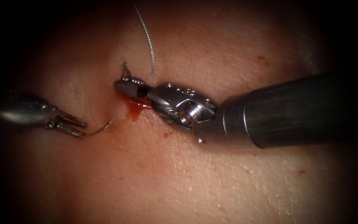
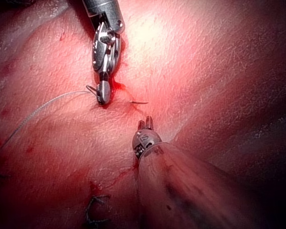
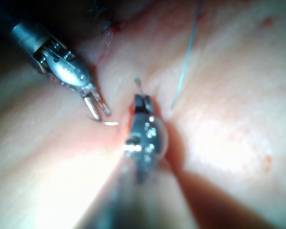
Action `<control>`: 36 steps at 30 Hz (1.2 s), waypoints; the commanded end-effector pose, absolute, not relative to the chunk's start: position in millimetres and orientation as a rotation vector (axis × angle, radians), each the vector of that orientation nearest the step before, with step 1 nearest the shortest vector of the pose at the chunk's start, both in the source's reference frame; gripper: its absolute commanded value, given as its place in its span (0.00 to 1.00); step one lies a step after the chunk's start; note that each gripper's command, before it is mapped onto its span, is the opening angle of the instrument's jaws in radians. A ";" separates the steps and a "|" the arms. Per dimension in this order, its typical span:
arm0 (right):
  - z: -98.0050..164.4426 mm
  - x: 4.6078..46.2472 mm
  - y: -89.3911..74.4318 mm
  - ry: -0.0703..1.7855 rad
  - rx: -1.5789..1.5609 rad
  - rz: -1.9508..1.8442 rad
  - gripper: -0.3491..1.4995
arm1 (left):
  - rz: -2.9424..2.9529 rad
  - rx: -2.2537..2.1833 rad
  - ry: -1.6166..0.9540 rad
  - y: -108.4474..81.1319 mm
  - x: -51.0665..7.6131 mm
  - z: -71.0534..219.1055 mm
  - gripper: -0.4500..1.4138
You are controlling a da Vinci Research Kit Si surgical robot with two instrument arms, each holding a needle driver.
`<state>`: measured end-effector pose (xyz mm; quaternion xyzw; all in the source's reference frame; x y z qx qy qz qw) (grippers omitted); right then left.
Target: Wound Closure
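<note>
right claw grips one needle in tissue | left claw open, empty

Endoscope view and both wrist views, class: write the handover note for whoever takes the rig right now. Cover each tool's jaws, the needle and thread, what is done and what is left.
Right tool: jaws shut on the needle near its thread end, at the cut.
Left tool: jaws open, holding nothing, on the left of the cut, close to the needle tip.
Needle: in the tissue; its tip has come out on the left of the cut.
Thread: runs up and away from the needle's end.
Red fluid sits at the cut by the right tool.
Done: this bite is through both edges. The left wrist view shows an earlier stitch.
Left: the needle is not yet out and no thread is drawn through.
</note>
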<state>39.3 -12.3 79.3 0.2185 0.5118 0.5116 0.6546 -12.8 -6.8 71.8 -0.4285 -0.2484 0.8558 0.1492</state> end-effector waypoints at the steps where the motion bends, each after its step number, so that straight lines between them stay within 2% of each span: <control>1: 79.6 40.0 -13.2 1.167 0.516 1.164 0.00 | 2.469 -1.239 -0.712 -7.3 -13.3 72.5 0.18; 4: 79.5 39.8 -13.2 1.169 0.532 1.171 0.00 | 2.496 -1.262 -0.694 -7.4 -13.3 72.5 0.17; 7: 79.5 39.5 -12.5 1.197 0.533 1.173 0.01 | 2.532 -1.306 -0.666 -7.4 -13.3 72.5 0.21; 10: 79.5 38.8 -11.4 1.217 0.529 1.183 0.53 | 2.549 -1.360 -0.634 -7.4 -13.5 72.5 0.25; 14: 79.3 36.9 -9.5 1.211 0.520 1.202 0.80 | 2.565 -1.428 -0.583 -7.5 -14.2 72.7 0.26; 19: 79.3 34.7 -8.1 1.208 0.515 1.163 0.87 | 2.579 -1.444 -0.565 -7.7 -14.6 72.8 0.27; 29: 78.2 31.7 -7.7 1.078 0.548 0.961 0.87 | 2.605 -1.542 -0.491 -7.5 -15.3 73.0 0.23; 36: 78.2 31.2 -9.1 1.061 0.567 0.883 0.86 | 2.572 -1.740 -0.342 -7.0 -15.7 72.3 0.27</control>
